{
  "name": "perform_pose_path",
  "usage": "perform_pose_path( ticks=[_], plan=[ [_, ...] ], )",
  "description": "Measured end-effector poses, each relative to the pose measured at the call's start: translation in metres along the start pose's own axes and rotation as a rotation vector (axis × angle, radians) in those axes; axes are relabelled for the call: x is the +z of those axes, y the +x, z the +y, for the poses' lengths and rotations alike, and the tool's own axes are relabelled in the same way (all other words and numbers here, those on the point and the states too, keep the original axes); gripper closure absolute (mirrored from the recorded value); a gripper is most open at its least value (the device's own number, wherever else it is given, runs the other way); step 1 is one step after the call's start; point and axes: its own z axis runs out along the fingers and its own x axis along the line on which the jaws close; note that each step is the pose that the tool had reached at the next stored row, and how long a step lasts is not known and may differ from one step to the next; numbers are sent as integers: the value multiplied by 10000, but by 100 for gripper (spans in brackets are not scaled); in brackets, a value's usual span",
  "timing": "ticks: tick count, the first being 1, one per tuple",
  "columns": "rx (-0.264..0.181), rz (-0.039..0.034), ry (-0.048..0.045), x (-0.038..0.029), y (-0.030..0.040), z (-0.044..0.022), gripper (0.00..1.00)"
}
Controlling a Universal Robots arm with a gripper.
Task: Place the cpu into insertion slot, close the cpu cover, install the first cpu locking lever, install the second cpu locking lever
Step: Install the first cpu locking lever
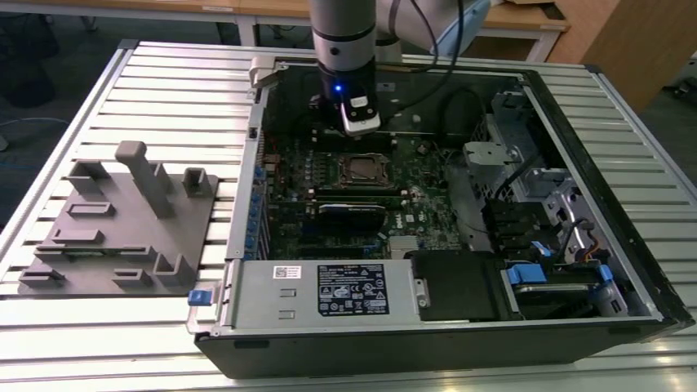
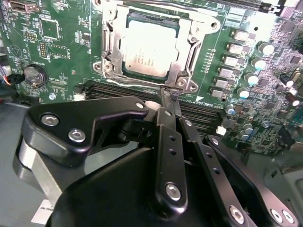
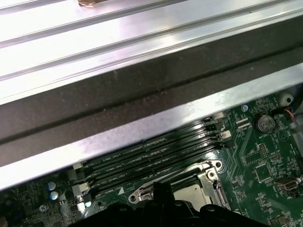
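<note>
The cpu [image 2: 147, 49] lies flat in the insertion slot [image 1: 360, 170], its silvery top showing through the window of the cpu cover [image 2: 183, 61], which lies down over it. A thin wire lever [image 2: 137, 86] runs along the socket's edge nearest my gripper. In the second wrist view the black fingers of my gripper [image 2: 166, 101] come together in one narrow tip right at that edge, with nothing seen between them. In the exterior view my gripper [image 1: 360, 122] hangs inside the open computer case, just behind the socket. The first wrist view shows the cpu [image 3: 195, 191] and the cover's frame [image 3: 210, 176].
Long black memory slots [image 2: 203, 113] run beside the socket under my gripper. A coin battery [image 2: 34, 75] and a row of capacitors [image 2: 246, 75] flank it. A power supply [image 1: 326, 290] fills the case's front, drive cages [image 1: 544, 212] its right. A grey fixture block [image 1: 120, 220] stands on the slatted table.
</note>
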Motion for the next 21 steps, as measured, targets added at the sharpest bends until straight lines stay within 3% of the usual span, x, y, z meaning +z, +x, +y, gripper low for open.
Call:
perform_pose_path(
  ticks=[16,18,21],
  plan=[
    [-527,66,-25,51,-169,57,90],
    [-574,45,56,54,-184,63,90],
    [-638,-27,283,56,-195,66,90]
  ],
)
